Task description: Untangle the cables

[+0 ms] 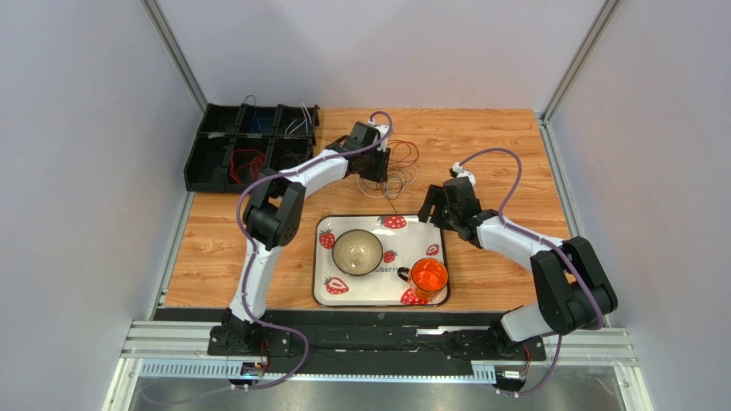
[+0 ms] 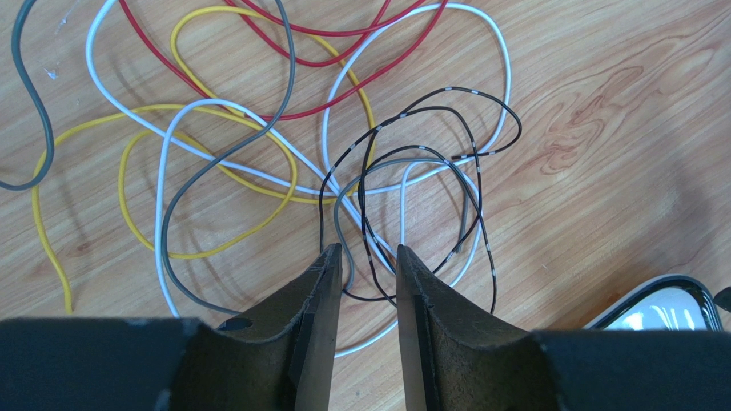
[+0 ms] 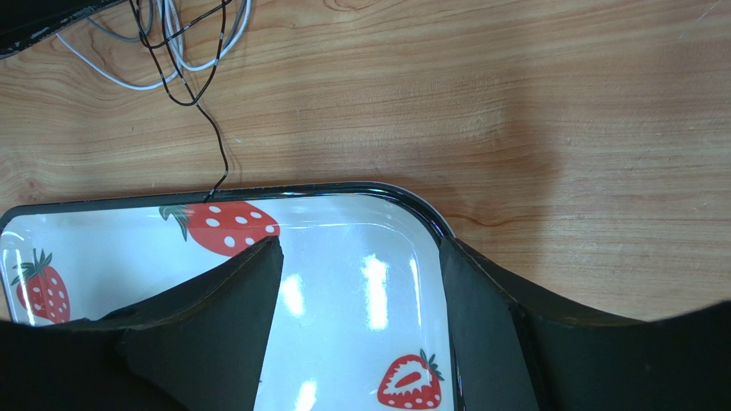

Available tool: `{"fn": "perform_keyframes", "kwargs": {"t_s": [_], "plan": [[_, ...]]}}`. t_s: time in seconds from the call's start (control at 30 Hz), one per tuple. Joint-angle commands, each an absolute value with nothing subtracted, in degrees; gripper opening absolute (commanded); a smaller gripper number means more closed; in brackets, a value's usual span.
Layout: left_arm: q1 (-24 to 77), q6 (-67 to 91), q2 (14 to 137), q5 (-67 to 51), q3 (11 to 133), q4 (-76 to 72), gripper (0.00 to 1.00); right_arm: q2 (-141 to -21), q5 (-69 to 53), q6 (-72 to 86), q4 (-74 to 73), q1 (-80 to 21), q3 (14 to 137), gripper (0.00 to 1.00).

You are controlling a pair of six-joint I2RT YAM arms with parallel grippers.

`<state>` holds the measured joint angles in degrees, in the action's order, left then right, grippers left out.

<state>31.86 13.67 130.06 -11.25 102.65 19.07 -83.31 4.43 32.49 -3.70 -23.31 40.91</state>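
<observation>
Left hand (image 2: 369,253) narrowly open, jaws astride black and white cables (image 2: 330,184) on desk (image 2: 601,128). Right hand (image 3: 360,244) wide open above tray (image 3: 403,197), far-right corner.

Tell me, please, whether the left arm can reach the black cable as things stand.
Probably yes: the left gripper sits right over the black cable, though the white cable and grey cable cross there.

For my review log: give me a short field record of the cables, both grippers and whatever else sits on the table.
cables: tangled red, yellow, white, grey and black loops on the wood, beyond the strawberry tray
left gripper: jaws narrowly apart, straddling black, white and grey strands
right gripper: open, empty, over the tray's corner
tray contents: bowl, orange cup
black compartment bin: far left, some wires inside
</observation>
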Motion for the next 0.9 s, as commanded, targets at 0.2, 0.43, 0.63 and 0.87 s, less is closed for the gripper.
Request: {"fn": "perform_keyframes", "kwargs": {"t_s": [0.2, 0.43, 0.63, 0.87], "plan": [[32.4, 12.7, 132.5, -10.8, 107.2, 21.6, 0.33, -83.7, 4.6, 31.6, -2.7, -23.1, 43.2, 0.72], [32.6, 12.5, 132.7, -11.0, 107.6, 22.1, 0.03, -83.8, 4.5, 31.6, -2.6, -23.2, 43.2, 0.72], [32.7, 15.1, 128.5, -14.6, 104.2, 19.3, 0.00, -83.9, 4.4, 31.5, -2.5, -23.1, 43.3, 0.71], [32.7, 14.8, 118.5, -13.2, 108.6, 23.5, 0.00, -83.9, 4.4, 31.5, -2.5, -23.0, 43.2, 0.72]]}}
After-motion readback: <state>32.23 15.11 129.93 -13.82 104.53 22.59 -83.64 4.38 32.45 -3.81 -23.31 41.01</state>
